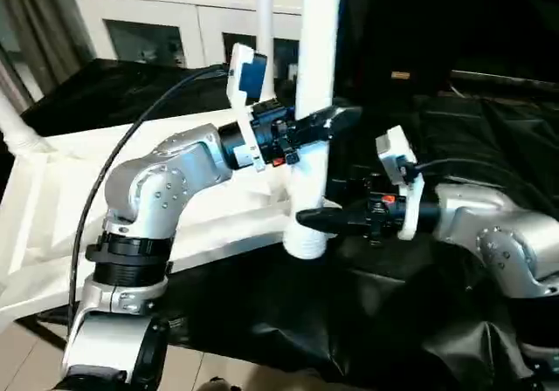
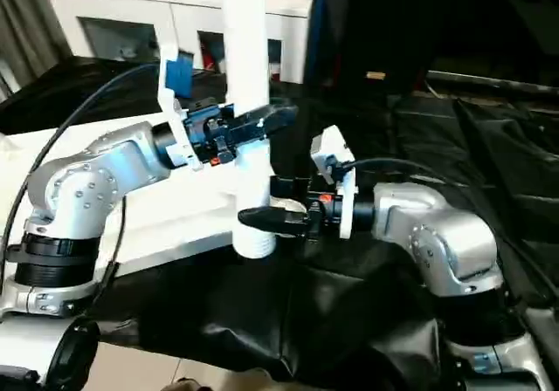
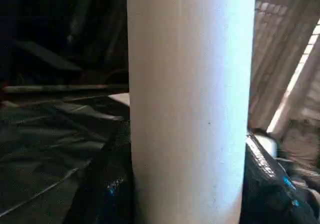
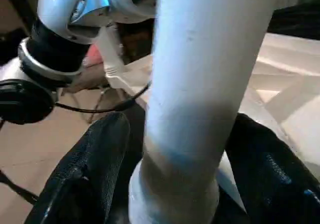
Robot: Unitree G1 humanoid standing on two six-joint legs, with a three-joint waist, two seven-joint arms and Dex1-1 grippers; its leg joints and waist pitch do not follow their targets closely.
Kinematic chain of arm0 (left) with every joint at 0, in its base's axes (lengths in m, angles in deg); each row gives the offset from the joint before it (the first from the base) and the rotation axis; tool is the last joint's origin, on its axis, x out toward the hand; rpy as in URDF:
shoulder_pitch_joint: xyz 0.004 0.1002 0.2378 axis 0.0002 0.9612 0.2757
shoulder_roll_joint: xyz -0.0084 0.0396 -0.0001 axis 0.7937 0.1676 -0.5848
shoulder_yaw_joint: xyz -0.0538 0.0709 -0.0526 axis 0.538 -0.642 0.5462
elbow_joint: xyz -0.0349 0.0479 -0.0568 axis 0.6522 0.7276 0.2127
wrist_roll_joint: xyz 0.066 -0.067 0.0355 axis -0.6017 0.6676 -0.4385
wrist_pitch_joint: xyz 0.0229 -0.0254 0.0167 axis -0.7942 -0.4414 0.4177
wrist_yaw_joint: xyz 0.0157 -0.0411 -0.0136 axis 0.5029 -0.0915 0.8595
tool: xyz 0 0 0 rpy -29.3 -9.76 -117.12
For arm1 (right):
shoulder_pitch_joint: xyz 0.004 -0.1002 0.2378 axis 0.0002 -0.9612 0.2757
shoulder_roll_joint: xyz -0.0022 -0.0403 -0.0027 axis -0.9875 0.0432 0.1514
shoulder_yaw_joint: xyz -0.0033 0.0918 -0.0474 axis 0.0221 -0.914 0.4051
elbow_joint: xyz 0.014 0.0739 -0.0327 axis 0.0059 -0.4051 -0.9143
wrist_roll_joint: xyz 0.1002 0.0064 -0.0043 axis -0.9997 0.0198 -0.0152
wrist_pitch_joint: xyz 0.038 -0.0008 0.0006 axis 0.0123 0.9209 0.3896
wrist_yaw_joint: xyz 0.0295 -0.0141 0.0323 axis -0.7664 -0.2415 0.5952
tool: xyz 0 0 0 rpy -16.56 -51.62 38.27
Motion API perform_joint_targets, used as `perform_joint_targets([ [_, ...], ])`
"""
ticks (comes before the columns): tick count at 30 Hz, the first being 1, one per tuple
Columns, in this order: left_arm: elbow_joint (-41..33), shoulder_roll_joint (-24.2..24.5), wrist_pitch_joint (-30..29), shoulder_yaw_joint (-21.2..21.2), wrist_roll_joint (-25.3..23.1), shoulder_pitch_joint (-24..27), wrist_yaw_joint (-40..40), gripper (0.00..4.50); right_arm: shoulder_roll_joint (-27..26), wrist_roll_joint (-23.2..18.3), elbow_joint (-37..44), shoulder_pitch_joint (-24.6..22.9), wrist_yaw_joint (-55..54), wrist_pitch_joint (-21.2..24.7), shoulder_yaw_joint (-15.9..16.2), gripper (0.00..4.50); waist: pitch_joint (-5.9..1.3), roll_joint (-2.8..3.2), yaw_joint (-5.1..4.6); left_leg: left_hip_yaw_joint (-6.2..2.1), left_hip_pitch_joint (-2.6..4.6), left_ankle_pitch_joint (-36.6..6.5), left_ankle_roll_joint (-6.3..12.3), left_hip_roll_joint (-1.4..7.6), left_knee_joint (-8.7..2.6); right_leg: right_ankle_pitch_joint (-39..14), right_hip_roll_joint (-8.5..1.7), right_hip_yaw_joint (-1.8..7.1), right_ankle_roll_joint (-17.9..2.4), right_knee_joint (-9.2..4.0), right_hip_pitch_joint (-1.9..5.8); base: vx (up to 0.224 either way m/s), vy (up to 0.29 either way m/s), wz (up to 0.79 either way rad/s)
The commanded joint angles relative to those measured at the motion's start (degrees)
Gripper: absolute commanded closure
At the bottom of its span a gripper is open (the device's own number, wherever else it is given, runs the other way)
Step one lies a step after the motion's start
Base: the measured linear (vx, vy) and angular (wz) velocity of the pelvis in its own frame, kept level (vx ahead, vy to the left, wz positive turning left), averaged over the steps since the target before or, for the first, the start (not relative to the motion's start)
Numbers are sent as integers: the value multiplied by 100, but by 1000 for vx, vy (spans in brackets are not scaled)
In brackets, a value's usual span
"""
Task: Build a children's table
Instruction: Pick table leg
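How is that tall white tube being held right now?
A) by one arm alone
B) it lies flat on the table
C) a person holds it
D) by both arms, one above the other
A: the left end effector grips the upright leg higher up, the right end effector is open around it near its lower end.

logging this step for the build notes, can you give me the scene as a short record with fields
held part: white leg, upright, thick end down
left gripper: shut on the leg, higher up
right gripper: open around the leg near its lower end
tabletop: underside up on the black-draped table, beside the leg's lower end
leg seated in the tabletop: cannot tell
other leg: one stands upright behind
background: white cabinet
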Motion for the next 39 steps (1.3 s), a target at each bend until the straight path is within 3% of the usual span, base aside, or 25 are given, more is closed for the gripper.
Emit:
perform_joint_targets([
  [1, -183, 11, -8, -38, 102, 13, -77, 264, 28, -140, -22, 82, 76, 102, 36, 132, -411, -71, 17, -152, 156, -851, -41, 244, -394, -1101, -449, 294, -1037, -514, 266, 0, 0, 0],
  [14, -282, 58, -123, -207, 181, 32, -351, 264, 22, -430, -218, 182, 525, 427, 88, 132, -420, -50, 35, -151, 154, -805, -38, 238, -391, -1010, -442, 289, -1044, -501, 271, 0, 0, 0],
  [23, -185, -10, -62, -293, 121, -11, -407, 264, 15, -385, -213, 152, 627, 452, 174, 132, -427, -42, 33, -156, 152, -788, -55, 242, -391, -905, -438, 286, -1078, -494, 278, 0, 0, 0],
  [24, -182, -7, -59, -296, 122, -13, -408, 264, 16, -385, -211, 151, 627, 452, 179, 158, -427, -44, 31, -155, 152, -790, -56, 241, -391, -904, -436, 286, -1081, -495, 278, 0, 0, 0],
  [27, -157, 28, -46, -300, 121, -23, -420, 264, 38, -389, -180, 118, 674, 476, 212, 165, -426, -43, 33, -153, 160, -829, -72, 240, -393, -920, -434, 287, -1091, -498, 276, 0, 0, 0],
  [29, -156, 39, -48, -296, 126, -24, -426, 264, 40, -400, -171, 107, 686, 489, 209, 207, -427, -43, 32, -157, 154, -819, -71, 242, -395, -906, -438, 286, -1092, -492, 282, 0, 0, 0],
  [39, 0, -14, 89, -210, -21, -81, -223, 264, 55, -389, -154, 68, 732, 472, 228, 254, -428, -37, 34, -157, 158, -838, -80, 242, -391, -907, -435, 285, -1092, -496, 283, 0, 0, 0],
])
